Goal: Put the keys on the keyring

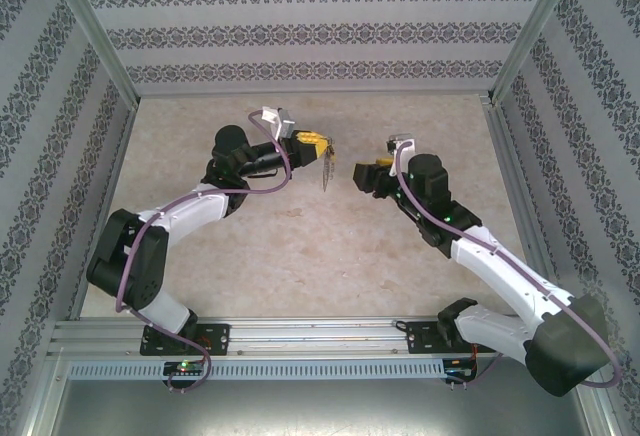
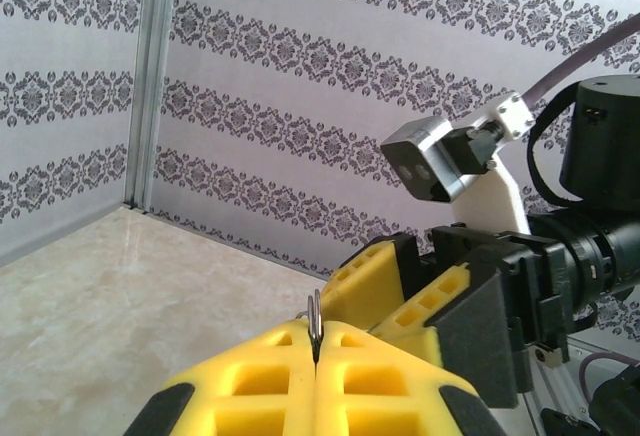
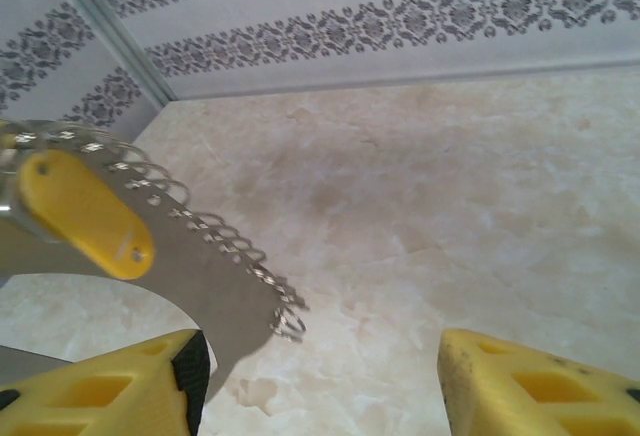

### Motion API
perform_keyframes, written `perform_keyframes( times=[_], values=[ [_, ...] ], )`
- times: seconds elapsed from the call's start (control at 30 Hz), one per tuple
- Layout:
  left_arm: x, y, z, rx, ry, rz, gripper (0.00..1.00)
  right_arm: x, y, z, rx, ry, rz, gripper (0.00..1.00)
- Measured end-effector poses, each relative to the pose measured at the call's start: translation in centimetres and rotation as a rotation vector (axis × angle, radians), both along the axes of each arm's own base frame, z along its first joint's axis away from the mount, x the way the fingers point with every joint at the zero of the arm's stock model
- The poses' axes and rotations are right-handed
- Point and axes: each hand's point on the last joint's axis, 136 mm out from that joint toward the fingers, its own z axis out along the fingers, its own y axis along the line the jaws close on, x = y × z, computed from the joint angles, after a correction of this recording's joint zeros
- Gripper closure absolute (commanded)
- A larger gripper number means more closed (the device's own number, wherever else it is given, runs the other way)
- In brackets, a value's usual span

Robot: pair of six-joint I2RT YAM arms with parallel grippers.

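Note:
My left gripper (image 1: 316,146) is held above the middle of the table, shut on the keyring (image 1: 328,169), which hangs down from its yellow fingers. In the left wrist view the closed pads (image 2: 270,376) pinch the ring's thin metal edge (image 2: 315,314). In the right wrist view, the keyring (image 3: 200,276) is a dark grey band with a fringe of small silvery rings, and the key's yellow head (image 3: 85,214) lies against it at the left. I cannot tell whether the key is threaded on. My right gripper (image 1: 358,174) is open just right of the ring, with its fingers (image 3: 100,386) wide apart and nothing between them.
Patterned walls enclose the beige marbled table (image 1: 300,246) on three sides, with metal posts at the corners. The right arm's wrist camera (image 2: 425,161) and fingers (image 2: 400,276) sit close in front of my left gripper.

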Motion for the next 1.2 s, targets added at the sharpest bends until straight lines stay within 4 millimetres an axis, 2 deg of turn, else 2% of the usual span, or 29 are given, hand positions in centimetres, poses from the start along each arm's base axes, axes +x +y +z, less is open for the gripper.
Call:
perform_keyframes(
  times=[0.27, 0.5, 0.6, 0.87, 1.2],
  values=[
    [0.8, -0.4, -1.3, -0.008, 0.034, -0.009, 1.00, -2.3, -0.1, -0.8, -0.011, -0.045, 0.061, 0.42],
    [0.3, -0.5, -0.6, -0.037, 0.042, -0.043, 1.00, -3.6, 0.9, 1.7, 0.010, -0.164, 0.159, 0.43],
    [0.0, -0.6, -0.5, -0.042, 0.054, -0.062, 1.00, -3.4, 1.4, 1.8, 0.007, -0.189, 0.185, 0.43],
    [-1.0, -0.6, 0.1, -0.051, 0.071, -0.100, 1.00, -1.8, 3.4, 0.5, -0.006, -0.173, 0.245, 0.42],
    [-2.2, -1.1, 0.6, -0.053, 0.067, -0.140, 1.00, -0.2, 5.1, 2.9, 0.020, -0.240, 0.278, 0.42]
  ],
)
